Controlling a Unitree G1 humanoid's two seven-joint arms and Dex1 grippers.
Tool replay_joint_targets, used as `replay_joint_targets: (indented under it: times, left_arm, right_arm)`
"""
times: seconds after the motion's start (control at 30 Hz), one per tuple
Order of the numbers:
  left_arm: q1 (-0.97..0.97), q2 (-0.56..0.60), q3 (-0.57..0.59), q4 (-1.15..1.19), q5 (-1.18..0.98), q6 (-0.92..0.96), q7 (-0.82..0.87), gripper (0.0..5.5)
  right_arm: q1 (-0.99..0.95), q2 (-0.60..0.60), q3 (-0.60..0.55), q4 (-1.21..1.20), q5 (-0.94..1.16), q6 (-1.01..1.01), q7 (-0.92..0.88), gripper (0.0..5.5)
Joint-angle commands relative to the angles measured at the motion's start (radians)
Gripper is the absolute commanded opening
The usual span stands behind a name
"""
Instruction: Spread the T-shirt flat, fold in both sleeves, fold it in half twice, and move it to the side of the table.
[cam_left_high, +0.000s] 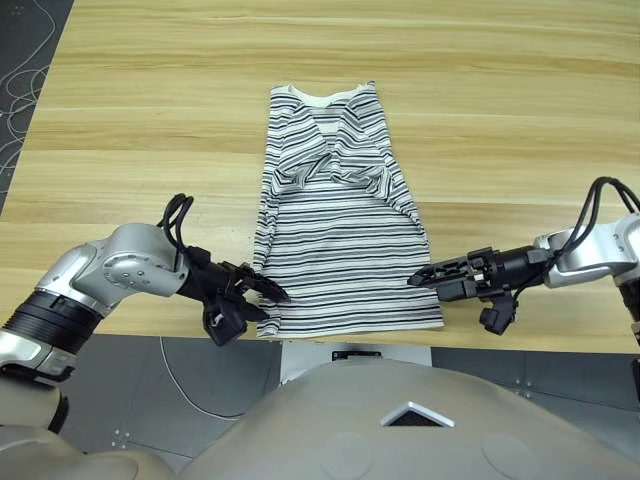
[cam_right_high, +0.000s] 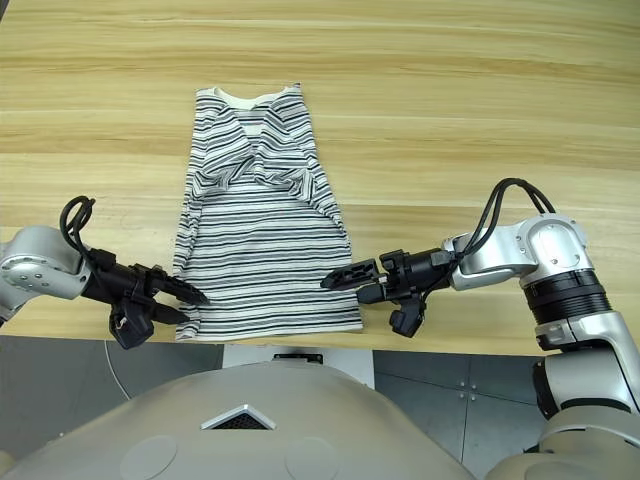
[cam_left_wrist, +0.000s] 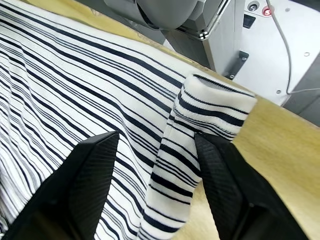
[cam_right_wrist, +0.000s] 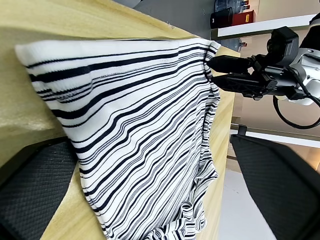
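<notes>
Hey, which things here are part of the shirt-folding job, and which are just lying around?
Job: striped T-shirt, left gripper, right gripper, table.
Lying about: cables on the floor, shelf.

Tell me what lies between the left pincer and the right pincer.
The T-shirt lies there: its bottom hem fills the stretch from the left pincer to the right pincer, as the left eye view shows.

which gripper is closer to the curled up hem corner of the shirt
Left. The left gripper is open astride the curled corner at the table's near edge. The right gripper is open at the opposite near corner of the shirt.
</notes>
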Motion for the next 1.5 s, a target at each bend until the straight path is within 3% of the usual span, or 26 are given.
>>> replay_joint_targets:
  times: [0.03,0.23,0.47,0.87,1.27,1.5]
  left_arm:
    - [0.007,0.025,0.005,0.034,0.042,-0.004,-0.006,2.84]
    - [0.014,0.011,0.018,0.122,0.093,-0.107,0.06,2.84]
    - [-0.052,0.041,0.03,0.003,0.003,-0.005,-0.007,2.84]
    - [-0.06,0.007,0.026,0.252,0.125,-0.162,0.068,2.84]
    - [-0.014,0.02,-0.047,-0.037,-0.026,0.031,-0.012,2.84]
    - [0.0,-0.031,-0.06,0.026,0.017,0.007,-0.004,2.84]
  right_arm:
    - [0.017,-0.028,0.004,0.005,-0.061,0.014,0.01,5.47]
    - [0.018,-0.036,0.002,-0.006,-0.059,0.033,-0.001,5.47]
    - [0.013,-0.038,0.0,-0.005,-0.068,0.052,-0.015,5.47]
    - [-0.003,-0.049,0.034,0.031,-0.203,0.093,-0.167,5.47]
    - [0.007,-0.099,0.081,-0.004,-0.21,0.101,-0.223,5.47]
    - [0.009,-0.071,0.12,-0.012,-0.192,0.124,-0.211,5.47]
